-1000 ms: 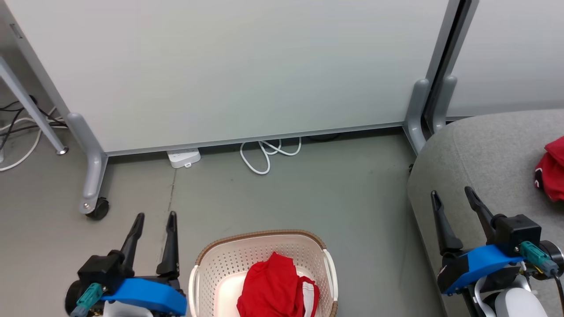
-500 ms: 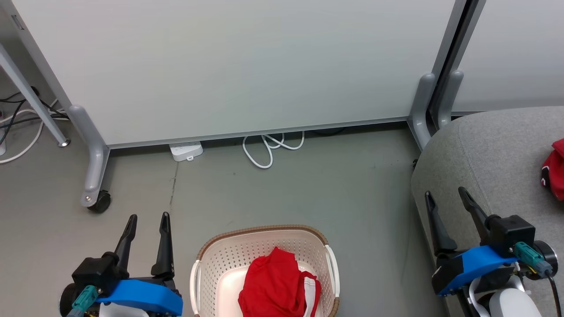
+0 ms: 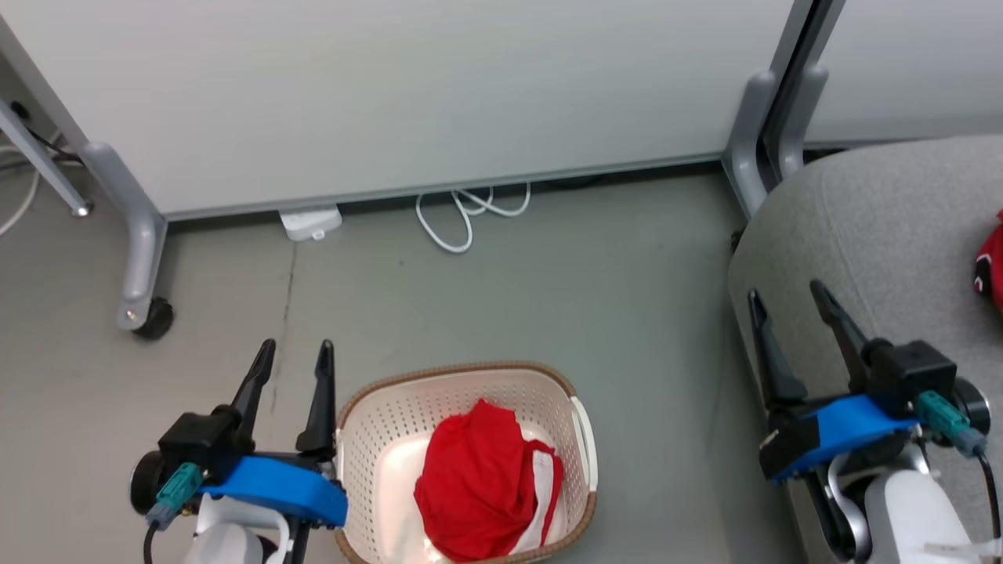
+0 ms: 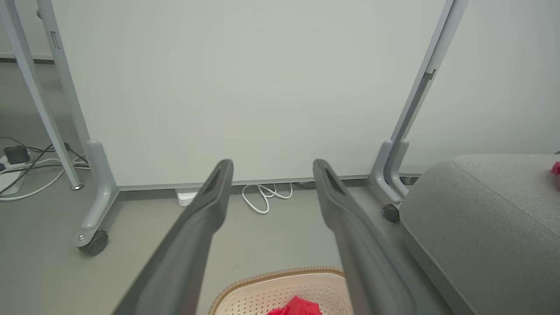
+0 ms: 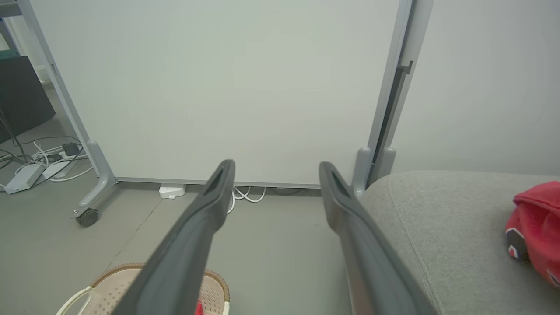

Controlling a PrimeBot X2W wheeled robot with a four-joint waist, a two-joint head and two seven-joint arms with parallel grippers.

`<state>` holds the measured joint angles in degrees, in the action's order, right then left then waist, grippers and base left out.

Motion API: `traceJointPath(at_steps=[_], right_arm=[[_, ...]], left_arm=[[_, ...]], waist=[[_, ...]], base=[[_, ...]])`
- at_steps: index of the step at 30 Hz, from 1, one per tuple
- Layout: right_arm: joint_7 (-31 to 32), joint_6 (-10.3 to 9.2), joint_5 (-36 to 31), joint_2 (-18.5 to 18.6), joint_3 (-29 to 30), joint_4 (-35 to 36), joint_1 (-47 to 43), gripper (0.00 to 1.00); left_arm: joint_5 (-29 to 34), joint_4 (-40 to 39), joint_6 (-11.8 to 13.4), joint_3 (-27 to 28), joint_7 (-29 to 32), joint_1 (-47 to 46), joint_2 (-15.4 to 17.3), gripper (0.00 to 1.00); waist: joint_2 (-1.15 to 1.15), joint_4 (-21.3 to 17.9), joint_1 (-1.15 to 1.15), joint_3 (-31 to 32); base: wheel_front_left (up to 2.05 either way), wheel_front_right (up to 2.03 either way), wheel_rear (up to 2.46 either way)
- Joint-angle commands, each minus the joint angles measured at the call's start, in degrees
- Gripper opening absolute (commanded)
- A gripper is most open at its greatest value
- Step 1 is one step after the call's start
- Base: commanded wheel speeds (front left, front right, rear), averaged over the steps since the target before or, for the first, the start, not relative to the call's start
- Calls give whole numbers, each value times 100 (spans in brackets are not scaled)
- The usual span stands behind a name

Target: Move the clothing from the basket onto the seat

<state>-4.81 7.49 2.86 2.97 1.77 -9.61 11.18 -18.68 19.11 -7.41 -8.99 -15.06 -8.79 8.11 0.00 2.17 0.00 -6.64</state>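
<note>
The left gripper (image 3: 297,346) stood with its fingers spread and nothing between them, just beside the left rim of the basket (image 3: 392,423) on the floor (image 3: 548,298). Inside the basket lay a crumpled red garment (image 3: 478,478) with white stripes. The right gripper (image 3: 785,291) — likewise parted and empty — hung by the left edge of the grey seat (image 3: 870,204), well apart from the basket. A second red garment (image 5: 536,227) rested farther right on the seat — bunched, with dark trim showing.
</note>
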Motion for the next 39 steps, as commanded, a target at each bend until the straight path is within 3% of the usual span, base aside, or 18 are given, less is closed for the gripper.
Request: traceJointPath(at_steps=[1,18,31,39], right_arm=[[5,1,-14,-8,-41,84,177,100],[-59,2,122,-10,-207,951,1594,100],[-318,1,400,-11,-639,1265,2265,100],[-446,2,529,-10,-828,1328,2419,100]], left_arm=[[-38,64,-10,-91,-17,-183,24,100],[-335,1498,-8,-2052,-17,-2160,425,100],[-1069,3059,-8,-3395,4,-3509,522,100],[-1397,3879,-8,-3753,26,-4095,463,100]], waist=[[0,-116,0,-374],[0,-989,0,-3095],[0,-1426,0,-4464],[0,-1579,0,-4878]], base=[[0,0,0],[0,0,0],[0,0,0],[0,0,0]])
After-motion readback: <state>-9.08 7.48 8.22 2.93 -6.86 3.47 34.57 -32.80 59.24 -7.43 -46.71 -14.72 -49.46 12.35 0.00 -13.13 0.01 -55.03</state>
